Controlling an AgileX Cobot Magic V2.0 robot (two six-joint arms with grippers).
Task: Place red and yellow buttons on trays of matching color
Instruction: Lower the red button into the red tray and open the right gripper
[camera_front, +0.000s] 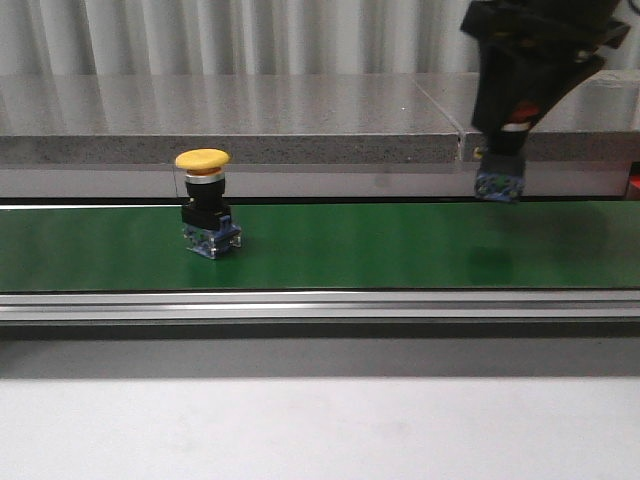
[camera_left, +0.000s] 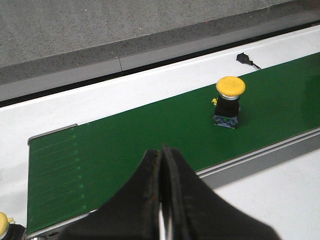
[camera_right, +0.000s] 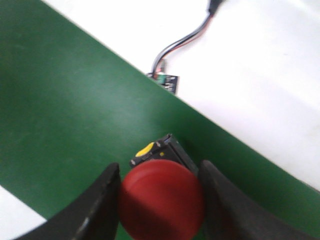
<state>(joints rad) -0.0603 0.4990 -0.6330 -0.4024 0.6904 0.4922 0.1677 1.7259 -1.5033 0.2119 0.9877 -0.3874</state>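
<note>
A yellow button (camera_front: 202, 160) with a black body and blue base stands upright on the green belt (camera_front: 380, 250), left of centre; the left wrist view shows the same yellow button (camera_left: 230, 86) ahead of my left gripper (camera_left: 162, 150), which is shut and empty. My right gripper (camera_front: 505, 135) hangs above the belt's right part, shut on the red button (camera_right: 161, 199), whose blue base (camera_front: 499, 185) dangles below the fingers. The red cap fills the space between both fingers (camera_right: 102, 200) in the right wrist view. No trays are in view.
A grey stone ledge (camera_front: 250, 120) runs behind the belt, and an aluminium rail (camera_front: 300, 305) borders its front. A small sensor with a cable (camera_right: 165, 80) sits at the belt's far edge. Another yellow-capped button (camera_left: 4, 225) shows at the corner of the left wrist view.
</note>
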